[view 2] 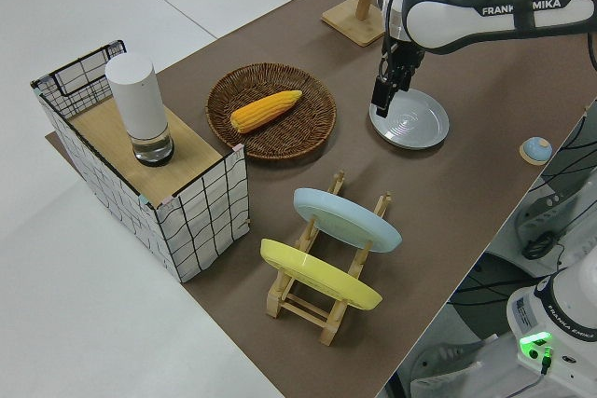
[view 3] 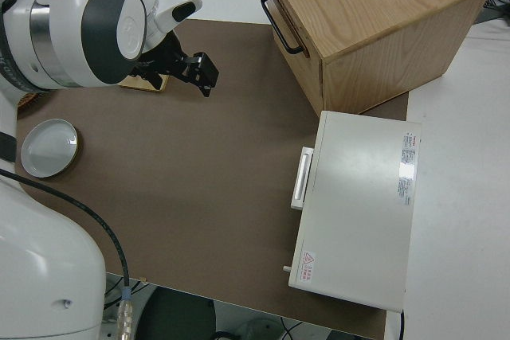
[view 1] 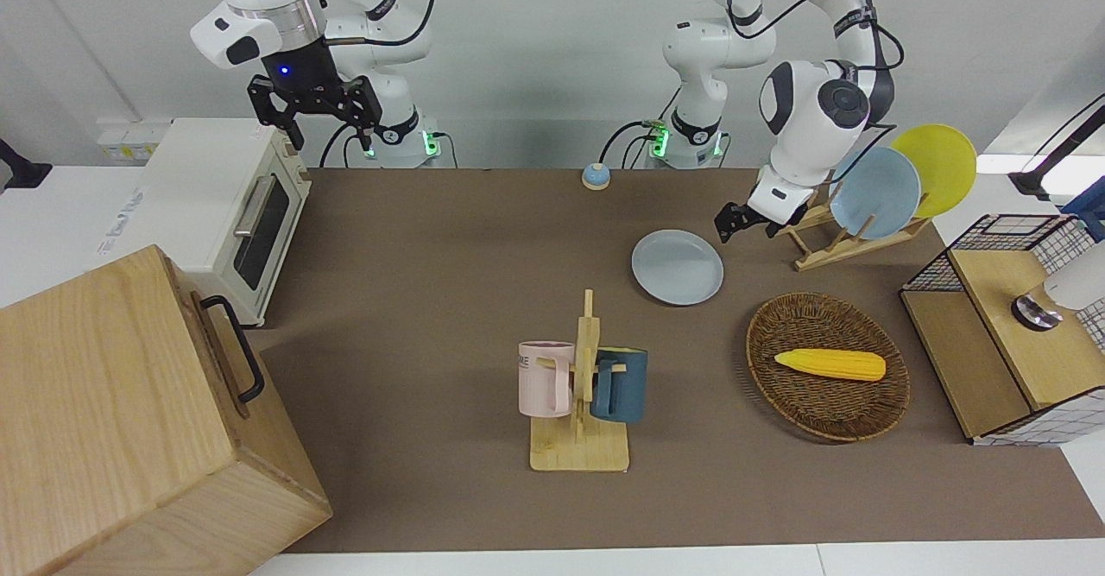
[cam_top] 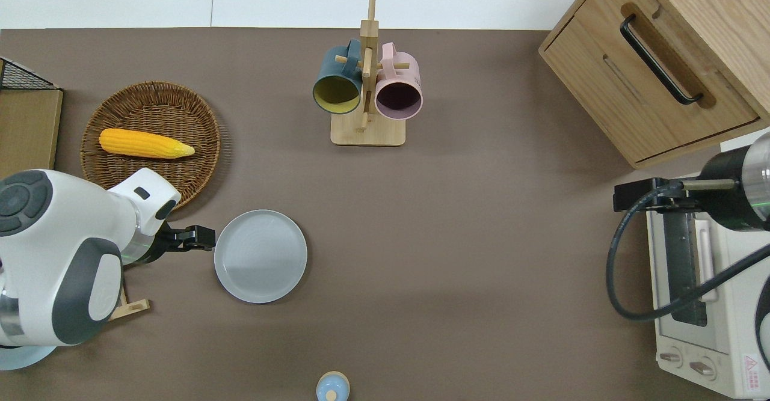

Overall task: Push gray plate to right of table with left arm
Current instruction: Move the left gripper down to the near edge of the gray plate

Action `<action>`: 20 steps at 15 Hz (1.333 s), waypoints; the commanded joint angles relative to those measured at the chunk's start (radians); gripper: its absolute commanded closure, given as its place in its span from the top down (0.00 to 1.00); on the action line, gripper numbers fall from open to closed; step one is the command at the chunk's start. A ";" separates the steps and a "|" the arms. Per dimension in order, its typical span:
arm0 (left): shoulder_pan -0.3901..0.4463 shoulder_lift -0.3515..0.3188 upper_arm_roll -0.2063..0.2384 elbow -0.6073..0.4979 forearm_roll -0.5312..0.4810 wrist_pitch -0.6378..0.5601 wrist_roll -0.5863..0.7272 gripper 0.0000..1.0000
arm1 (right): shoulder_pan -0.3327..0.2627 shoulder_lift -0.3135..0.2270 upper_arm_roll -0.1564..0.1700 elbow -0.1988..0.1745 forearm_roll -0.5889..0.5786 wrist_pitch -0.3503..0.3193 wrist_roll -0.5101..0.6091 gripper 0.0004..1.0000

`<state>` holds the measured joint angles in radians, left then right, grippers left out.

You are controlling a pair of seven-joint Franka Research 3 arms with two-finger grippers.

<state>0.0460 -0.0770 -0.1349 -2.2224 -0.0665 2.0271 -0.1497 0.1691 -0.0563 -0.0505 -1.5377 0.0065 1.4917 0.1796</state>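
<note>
The left gripper [cam_top: 201, 237] is low at the rim of the gray plate [cam_top: 260, 255], on the side toward the left arm's end of the table [cam_top: 481, 238]; its jaws are wide open with nothing between them, and whether a fingertip touches the rim cannot be told. The plate lies flat on the brown top, toward the left arm's end and a little nearer the robots' edge than the middle, well apart from every edge. The wicker basket [cam_top: 150, 97] holding the corn cob [cam_top: 146, 143] sits just beside it, farther from the robots, and the wooden dish rack [view 2: 326, 300] with its sky-blue plate [view 2: 347, 219] and yellow plate [view 2: 320, 274] stands nearer the robots' edge. The likely risks: fingertips set too high could ride over the low rim and slip across the plate; an off-centre shove could spin it off course toward the mug stand [cam_top: 367, 127]; and the wrist swings close to the basket and rack. Ahead toward the right arm's end, the toaster oven [view 3: 355, 209] and wooden cabinet [cam_top: 656, 58] limit the run. The right gripper [view 1: 315, 105], jaws wide, is parked. Legible writing: "FRANKA" and "MIKA" on the left arm [view 2: 485, 16]; "NE" on the pink mug [view 1: 544, 377]; the oven's top labels are unreadable.
</note>
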 commanded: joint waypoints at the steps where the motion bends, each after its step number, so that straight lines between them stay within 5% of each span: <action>1: 0.005 -0.035 -0.005 -0.161 -0.050 0.157 0.004 0.98 | 0.006 0.006 -0.005 0.010 0.000 -0.011 -0.002 0.99; 3: 0.003 -0.029 -0.014 -0.230 -0.052 0.252 0.001 0.98 | 0.006 0.006 -0.005 0.010 0.000 -0.011 -0.003 1.00; 15: -0.009 0.046 -0.035 -0.249 -0.058 0.324 -0.001 0.86 | 0.006 0.006 -0.005 0.010 0.000 -0.011 -0.003 1.00; 17: -0.011 0.052 -0.035 -0.249 -0.058 0.329 -0.002 0.74 | 0.006 0.006 -0.005 0.010 0.000 -0.011 -0.003 1.00; 20: -0.017 0.060 -0.035 -0.249 -0.058 0.347 -0.027 0.43 | 0.006 0.006 -0.005 0.010 0.000 -0.011 -0.002 1.00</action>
<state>0.0433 -0.0194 -0.1719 -2.4551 -0.1075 2.3323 -0.1504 0.1691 -0.0563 -0.0505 -1.5377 0.0065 1.4917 0.1797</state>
